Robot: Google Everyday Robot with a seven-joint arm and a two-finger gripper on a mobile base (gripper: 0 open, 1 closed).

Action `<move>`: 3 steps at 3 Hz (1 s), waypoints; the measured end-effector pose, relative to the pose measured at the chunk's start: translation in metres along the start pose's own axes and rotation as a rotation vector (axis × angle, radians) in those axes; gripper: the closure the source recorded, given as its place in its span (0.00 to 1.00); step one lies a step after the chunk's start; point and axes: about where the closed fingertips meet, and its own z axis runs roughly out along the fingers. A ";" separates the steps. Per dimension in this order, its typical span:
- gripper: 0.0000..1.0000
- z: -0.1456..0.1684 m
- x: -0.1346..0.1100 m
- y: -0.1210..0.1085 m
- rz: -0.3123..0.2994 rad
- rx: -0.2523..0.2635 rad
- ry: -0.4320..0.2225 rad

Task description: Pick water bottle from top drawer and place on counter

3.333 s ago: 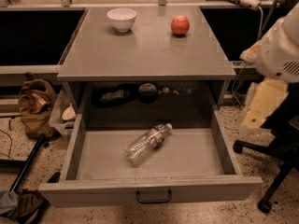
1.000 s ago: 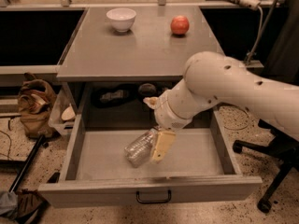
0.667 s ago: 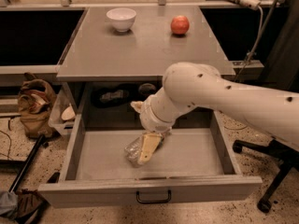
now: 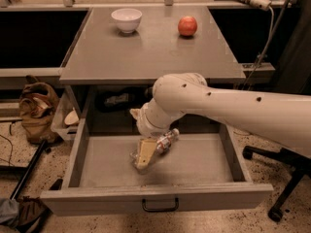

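Note:
The top drawer (image 4: 97, 171) is pulled open, with its dark handle (image 4: 160, 206) at the front. The water bottle (image 4: 165, 141) lies on its side in the drawer's middle, cap toward the back right. My gripper (image 4: 144, 157) hangs from the white arm (image 4: 228, 106) and is down in the drawer over the bottle's near end, covering much of it. The counter (image 4: 150, 52) spreads above the drawer.
A white bowl (image 4: 126, 19) and a red apple (image 4: 187, 25) stand at the back of the counter. Dark objects (image 4: 116, 100) lie in the cabinet behind the drawer. A brown bag (image 4: 36, 110) is on the floor at left; a chair base (image 4: 282, 178) at right.
The arm has swung in from the right and down into the drawer. The gripper has moved left along the bottle to its near end. The bottle lies where it was.

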 end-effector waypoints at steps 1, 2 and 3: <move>0.00 0.011 0.009 -0.004 -0.010 -0.006 -0.016; 0.00 0.022 0.016 -0.007 -0.021 -0.020 -0.030; 0.00 0.032 0.021 -0.004 -0.045 -0.038 -0.031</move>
